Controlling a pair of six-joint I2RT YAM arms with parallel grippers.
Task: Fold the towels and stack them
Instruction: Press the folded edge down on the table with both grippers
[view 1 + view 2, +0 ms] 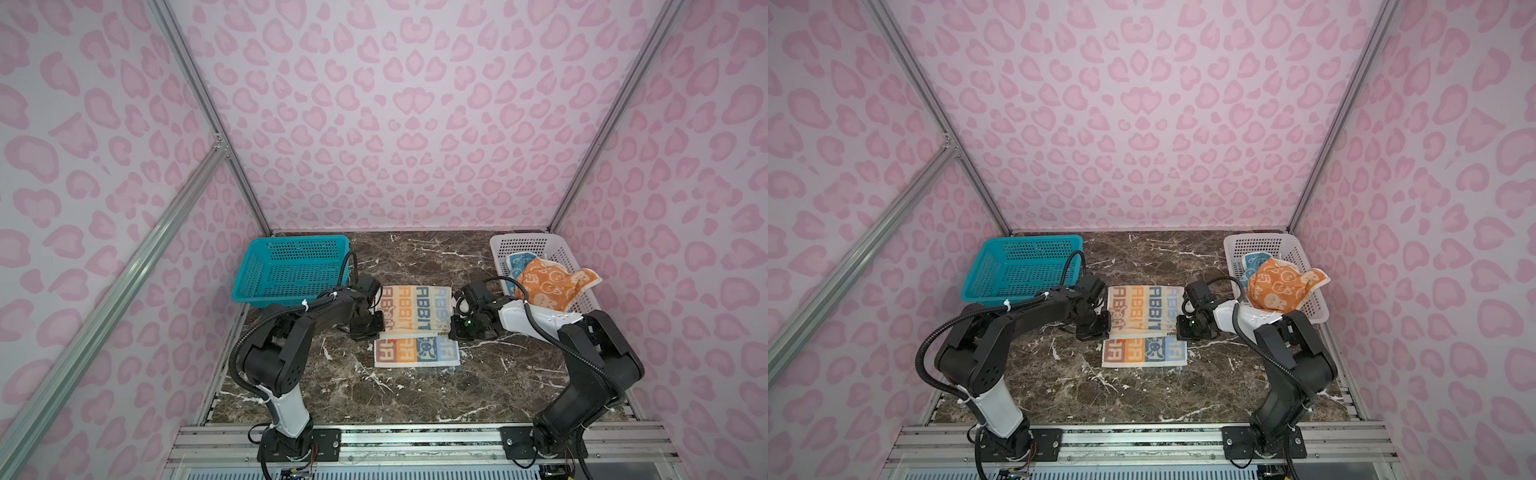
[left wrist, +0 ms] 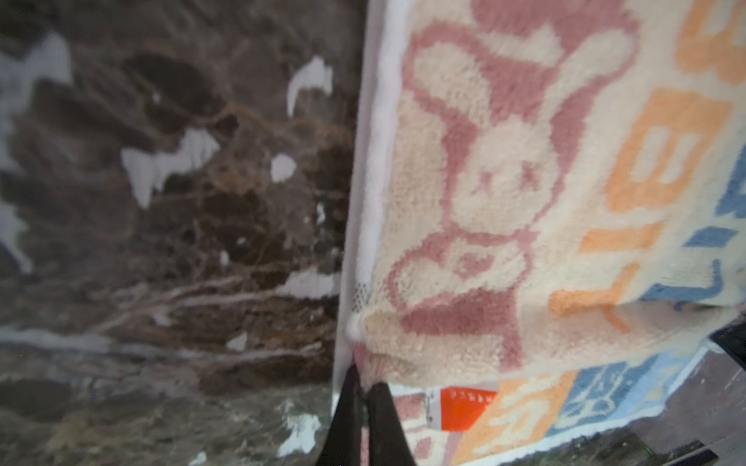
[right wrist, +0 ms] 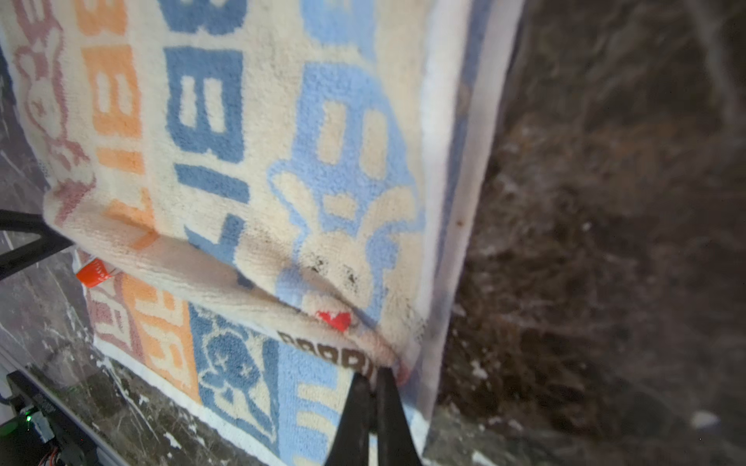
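Mid-fold: left gripper (image 2: 365, 383), right gripper (image 3: 373, 377) each pinch corner of cream towel (image 1: 415, 303). Uncovered near strip lies just robot-side of jaws, long axis crosswise, arms equally near.

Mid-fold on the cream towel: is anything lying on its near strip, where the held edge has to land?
Nothing visible. The near strip of the cream towel is bare except its own orange tag.

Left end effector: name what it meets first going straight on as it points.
The left end effector is shut on the cream terry RABBIT towel; past it, probably the brown marble tabletop; depth unclear.
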